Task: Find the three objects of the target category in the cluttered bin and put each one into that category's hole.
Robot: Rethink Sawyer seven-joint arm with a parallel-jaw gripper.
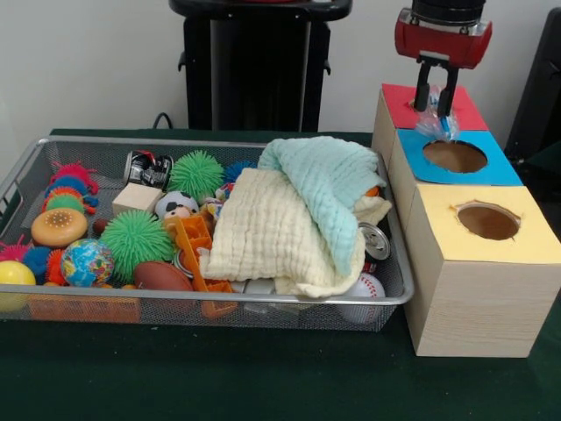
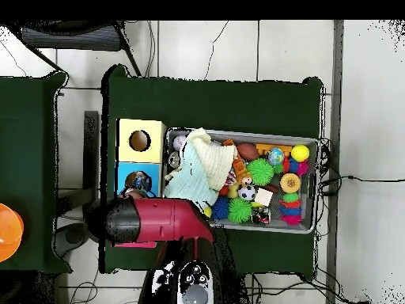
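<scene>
The silver wire-mesh bin (image 1: 175,298) fills the left and middle of the front view and is packed with toys. My gripper (image 1: 436,107) hangs at the top right, just above the round hole (image 1: 454,156) in the blue-topped wooden box (image 1: 504,171). Its fingers are shut on a crumpled clear plastic item with a bit of blue (image 1: 434,125), which dangles at the hole's far rim. In the overhead view my red arm (image 2: 158,220) reaches over the red box and hides the gripper; the bin's rim (image 2: 316,182) lies to the right.
A red-topped box (image 1: 399,101) stands behind the blue one and a yellow-topped box (image 1: 526,241) with a hole (image 1: 488,221) in front. In the bin lie a pale green cloth (image 1: 329,189), a cream cloth (image 1: 263,232), green spiky balls (image 1: 136,239), a globe ball (image 1: 86,261), a football (image 1: 162,276), a baseball (image 1: 366,288) and a can (image 1: 147,167).
</scene>
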